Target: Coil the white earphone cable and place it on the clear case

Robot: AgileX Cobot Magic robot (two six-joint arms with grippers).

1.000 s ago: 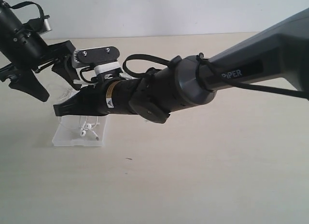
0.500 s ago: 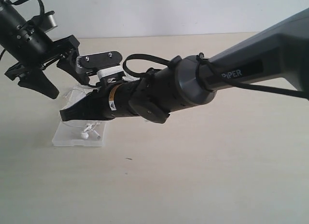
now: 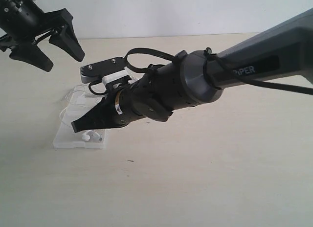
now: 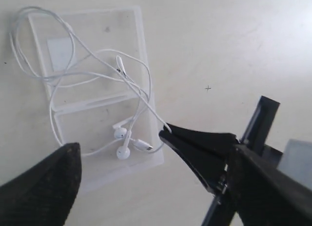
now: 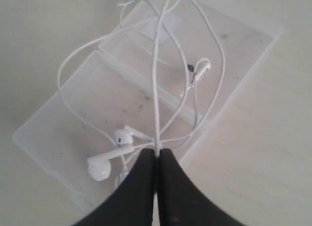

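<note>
Exterior view: the left gripper hung wide open and empty, up and off to the side of the clear case. The right gripper, shut, reached over that case.

Left wrist view: the thin white earphone cable sprawled in loose loops across the flat transparent hinged case.

Right wrist view: the black tapered jaws pinched cable strands just beside the two glossy earbuds.
</note>
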